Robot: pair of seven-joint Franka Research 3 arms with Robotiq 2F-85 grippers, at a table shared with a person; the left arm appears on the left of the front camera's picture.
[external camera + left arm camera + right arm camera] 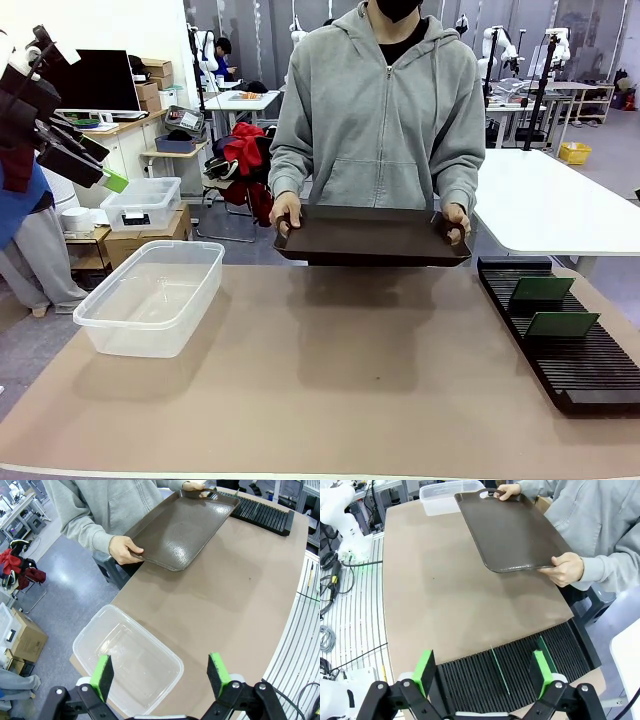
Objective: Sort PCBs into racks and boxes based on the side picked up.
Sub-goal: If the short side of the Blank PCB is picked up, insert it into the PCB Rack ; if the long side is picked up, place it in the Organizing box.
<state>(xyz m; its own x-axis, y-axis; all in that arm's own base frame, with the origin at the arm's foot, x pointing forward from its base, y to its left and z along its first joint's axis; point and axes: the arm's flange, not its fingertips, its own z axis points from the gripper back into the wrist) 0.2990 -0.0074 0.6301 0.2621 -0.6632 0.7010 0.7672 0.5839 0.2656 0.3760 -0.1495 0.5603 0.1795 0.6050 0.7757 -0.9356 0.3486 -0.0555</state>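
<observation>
Brown table [330, 380] in a busy workshop.

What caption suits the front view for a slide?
Person holds an empty brown tray over the table; two PCBs stand in the rack.

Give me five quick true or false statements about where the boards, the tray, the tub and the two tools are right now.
1. Both green PCBs stand in the black rack. True.
2. The clear tub holds a board. False: it is empty.
3. The person grips the brown tray with both hands. True.
4. The tray carries boards. False: its surface is bare.
5. The left tool is shut on a board. False: it is open and empty, above the tub; the right tool is open too, over the rack.
</observation>
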